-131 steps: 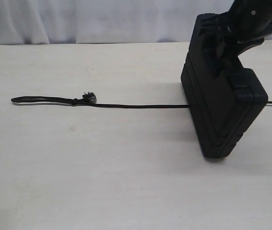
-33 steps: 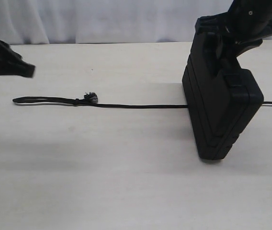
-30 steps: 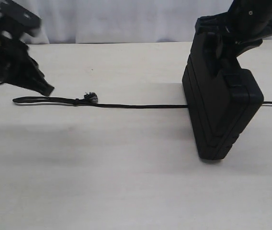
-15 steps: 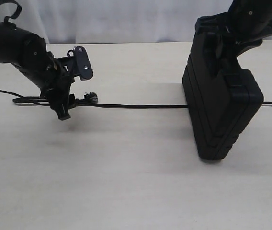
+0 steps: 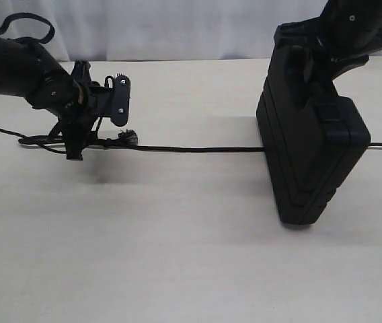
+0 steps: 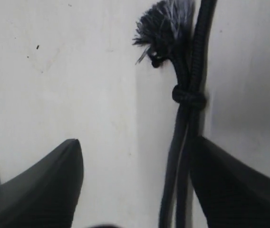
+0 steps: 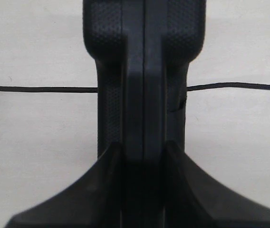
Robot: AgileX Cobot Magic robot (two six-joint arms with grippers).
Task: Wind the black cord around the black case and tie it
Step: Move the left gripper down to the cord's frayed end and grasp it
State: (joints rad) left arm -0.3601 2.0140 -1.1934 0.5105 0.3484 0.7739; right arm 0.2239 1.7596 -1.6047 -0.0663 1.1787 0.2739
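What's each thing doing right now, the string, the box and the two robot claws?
black cord: lying flat on the table, its left end tied in a loop.
black case: closed, standing tilted on its edge, with the cord running out on both sides.
left gripper: open, fingers either side of the cord, not squeezing it.
right gripper: shut on the black case's upper end.

Open table [image 5: 177,242] btwn left gripper [image 5: 97,128] & black case [image 5: 312,155]; black cord [image 5: 198,149] crosses it.
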